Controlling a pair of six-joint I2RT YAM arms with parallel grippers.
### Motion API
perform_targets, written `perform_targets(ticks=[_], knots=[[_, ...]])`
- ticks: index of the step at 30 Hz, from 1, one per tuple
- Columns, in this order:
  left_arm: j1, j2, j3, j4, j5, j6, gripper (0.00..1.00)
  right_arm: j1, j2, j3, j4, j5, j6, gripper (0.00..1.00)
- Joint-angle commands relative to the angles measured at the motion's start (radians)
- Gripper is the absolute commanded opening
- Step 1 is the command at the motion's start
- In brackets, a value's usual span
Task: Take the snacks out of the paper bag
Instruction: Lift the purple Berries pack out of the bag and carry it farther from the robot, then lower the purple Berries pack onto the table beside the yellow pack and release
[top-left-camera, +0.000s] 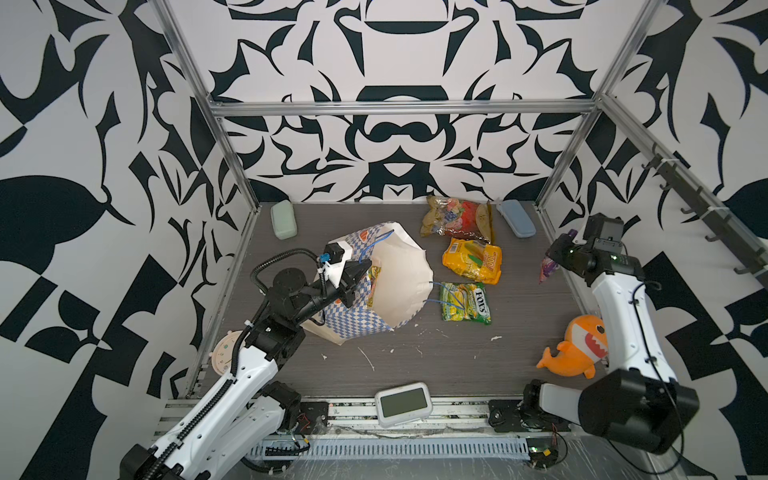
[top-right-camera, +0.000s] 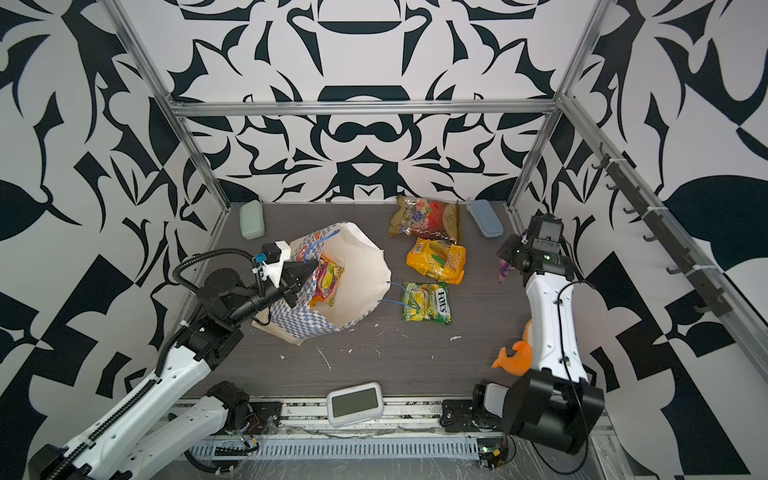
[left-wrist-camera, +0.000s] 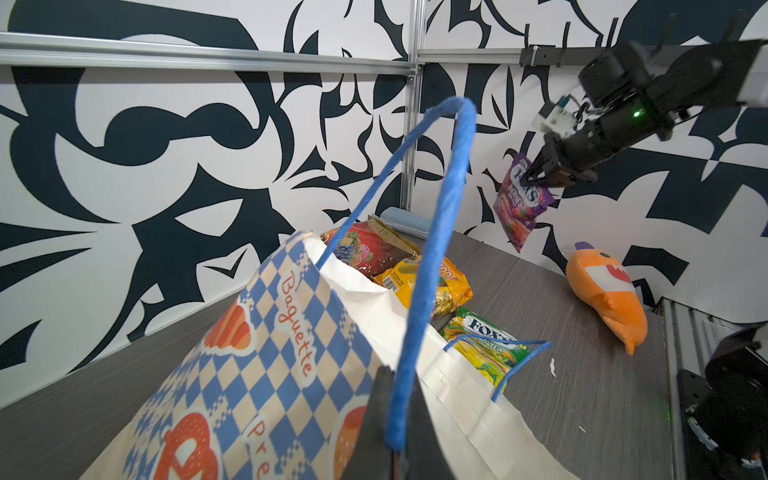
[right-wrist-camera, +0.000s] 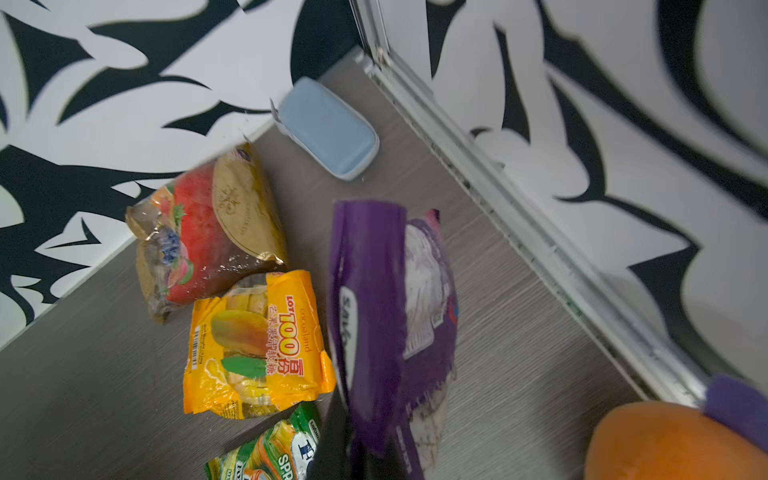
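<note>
Woodgrain grey desk (top-left-camera: 415, 365), flecked with white scraps, sits inside black-and-white patterned walls. Nearest, a white gadget (top-left-camera: 402, 404) lies on the front rail, with a plush shark (top-left-camera: 575, 347) to the right. Mid-desk the paper bag (top-left-camera: 401, 266) leans open with a pink packet (top-right-camera: 328, 280) inside. The left tool (left-wrist-camera: 397, 415) is clamped on its blue cord handle (left-wrist-camera: 440, 232). Beyond lie a glossy green packet (top-left-camera: 465, 301), a yellow packet (top-left-camera: 473, 259) and a red packet (top-left-camera: 457, 218). The right tool (left-wrist-camera: 536, 176) pinches a purple packet (left-wrist-camera: 521, 203) in the air. A green case (top-left-camera: 284, 219) and a blue case (top-left-camera: 516, 218) lie at the far wall.

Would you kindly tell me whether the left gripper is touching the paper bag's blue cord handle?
Touching. The left wrist view shows the blue cord handle running down between the shut fingers of the left gripper, pinched there.
</note>
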Motion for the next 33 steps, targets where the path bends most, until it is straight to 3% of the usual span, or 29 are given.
perform_targets(ticks=[1, 11, 24, 33], knots=[[0.000, -0.020, -0.008, 0.042, 0.023, -0.010, 0.00, -0.025, 0.020, -0.007, 0.231, -0.143, 0.111, 0.00], [0.000, -0.004, -0.003, 0.062, 0.031, -0.018, 0.00, -0.035, 0.179, -0.026, 0.442, -0.156, 0.223, 0.00], [0.000, 0.018, 0.003, 0.079, 0.043, -0.013, 0.00, -0.034, 0.286, -0.110, 0.696, -0.093, 0.477, 0.00], [-0.001, 0.041, 0.005, 0.095, 0.054, -0.022, 0.00, -0.033, 0.368, -0.124, 0.801, -0.141, 0.618, 0.00]])
